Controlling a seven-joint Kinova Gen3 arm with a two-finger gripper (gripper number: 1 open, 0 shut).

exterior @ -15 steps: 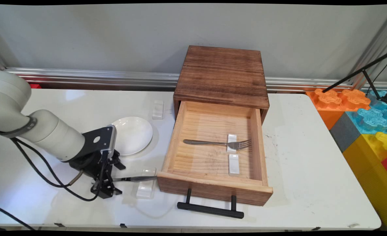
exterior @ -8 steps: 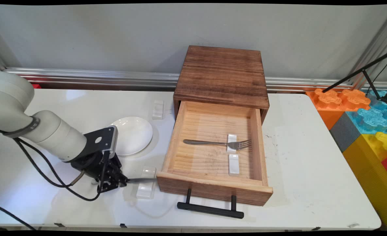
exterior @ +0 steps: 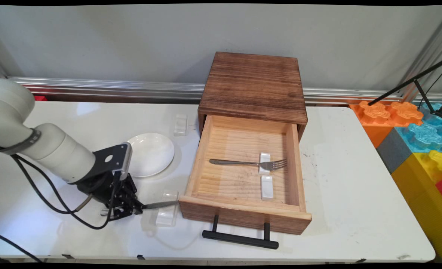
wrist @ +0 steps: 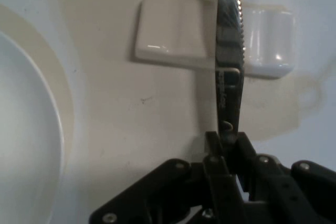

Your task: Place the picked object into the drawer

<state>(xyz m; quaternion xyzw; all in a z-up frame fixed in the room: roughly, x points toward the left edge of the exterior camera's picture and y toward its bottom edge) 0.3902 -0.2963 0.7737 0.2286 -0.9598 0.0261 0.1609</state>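
- Right now I have the claw [exterior: 137, 207] low over the table [exterior: 355, 186], near its front left, just below the white plate [exterior: 152, 154].
- Its two fingers are pressed together on the handle end of a knife [exterior: 161, 204]; in the hand view the claw [wrist: 229, 141] pinches the metal squarely, with the serrated blade [wrist: 229, 51] running straight away from it.
- The knife lies roughly level, its blade crossing a small white rest [exterior: 167, 215] on the table. I cannot tell whether the blade touches the rest [wrist: 173, 32] or sits just above it.
- The knife's tip reaches close to the left front corner of the open wooden drawer [exterior: 243, 218].
- Inside the drawer a fork [exterior: 247, 163] lies with its neck on one white rest [exterior: 264, 155]; a second rest [exterior: 267, 186] sits bare just in front of it.
- Another rest [exterior: 180, 124] stands on the table behind the plate, beside the dark wooden cabinet [exterior: 252, 84].
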